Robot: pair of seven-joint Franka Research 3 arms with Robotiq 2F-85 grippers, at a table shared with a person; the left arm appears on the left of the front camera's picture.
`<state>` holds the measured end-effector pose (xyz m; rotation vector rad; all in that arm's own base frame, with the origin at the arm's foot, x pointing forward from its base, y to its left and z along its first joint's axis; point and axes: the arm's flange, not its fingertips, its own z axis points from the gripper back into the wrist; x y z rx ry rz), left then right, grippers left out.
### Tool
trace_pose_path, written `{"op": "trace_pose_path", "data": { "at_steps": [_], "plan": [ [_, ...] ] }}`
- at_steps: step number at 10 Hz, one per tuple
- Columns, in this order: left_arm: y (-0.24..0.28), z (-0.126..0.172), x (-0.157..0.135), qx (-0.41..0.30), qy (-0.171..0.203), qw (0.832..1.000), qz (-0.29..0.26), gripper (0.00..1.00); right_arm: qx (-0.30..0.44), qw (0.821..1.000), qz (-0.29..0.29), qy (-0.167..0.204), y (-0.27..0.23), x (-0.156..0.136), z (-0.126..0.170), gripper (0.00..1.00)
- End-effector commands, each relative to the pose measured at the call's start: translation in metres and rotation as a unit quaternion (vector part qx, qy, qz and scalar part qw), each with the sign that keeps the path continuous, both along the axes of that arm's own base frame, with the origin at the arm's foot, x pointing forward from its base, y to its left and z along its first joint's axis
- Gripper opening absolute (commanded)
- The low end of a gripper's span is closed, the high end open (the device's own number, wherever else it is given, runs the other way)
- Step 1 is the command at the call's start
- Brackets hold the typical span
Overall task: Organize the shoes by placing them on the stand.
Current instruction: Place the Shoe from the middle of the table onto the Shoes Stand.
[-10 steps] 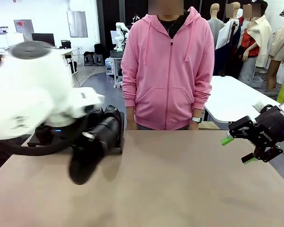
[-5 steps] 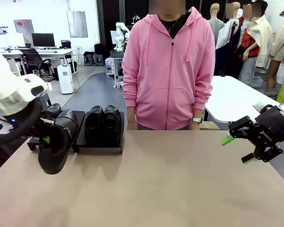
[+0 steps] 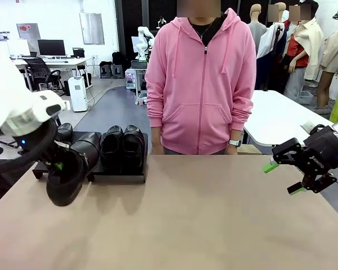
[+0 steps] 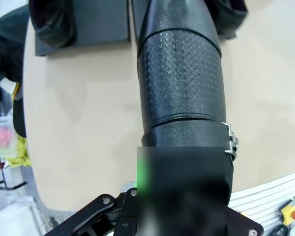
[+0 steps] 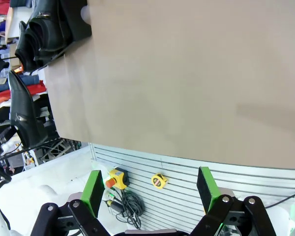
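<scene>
Shoe carried toward stand, pinched by L hand; R hand spread; 4 shoes total.

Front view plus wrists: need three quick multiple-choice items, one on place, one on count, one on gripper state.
1. Where is the stand?
A. far left of the table
B. table centre
C. near right corner

2. How many shoes stand side by side on the stand's right panel?
A. none
B. two
C. four

3. What state is the left gripper in?
A. open, nothing held
B. shut on a shoe
C. open over the stand

Key: 1 A, it sits by the far-left edge. 2 B, one pair stands there. 3 B, its fingers clamp the held shoe; the right gripper is the open one.
</scene>
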<state>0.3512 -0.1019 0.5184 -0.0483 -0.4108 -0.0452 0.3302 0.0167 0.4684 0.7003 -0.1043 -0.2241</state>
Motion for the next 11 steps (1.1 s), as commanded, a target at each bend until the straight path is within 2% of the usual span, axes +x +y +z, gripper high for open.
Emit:
{"op": "trace_pose_path", "data": {
  "at_steps": [1, 3, 5, 8, 11],
  "plan": [
    [0.029, 0.014, 0.082, -0.005, -0.002, 1.000, -0.027, 0.00, 0.011, 1.000, -0.001, 0.000, 0.003, 0.001, 0.001, 1.00],
    [0.054, 0.009, 0.151, -0.008, -0.035, 0.999, -0.007, 0.00, 0.011, 1.000, -0.001, 0.000, 0.003, 0.001, 0.001, 1.00],
    [0.072, -0.008, 0.197, -0.002, -0.065, 0.998, 0.025, 0.00, 0.011, 1.000, -0.001, 0.000, 0.003, 0.001, 0.001, 1.00],
    [0.083, -0.041, 0.243, -0.007, -0.079, 0.996, 0.037, 0.00, 0.011, 1.000, -0.001, 0.000, 0.003, 0.001, 0.001, 1.00],
    [0.090, -0.060, 0.255, -0.006, -0.056, 0.997, 0.044, 0.00, 0.011, 1.000, -0.001, 0.000, 0.003, 0.001, 0.001, 1.00]
  ]
}}
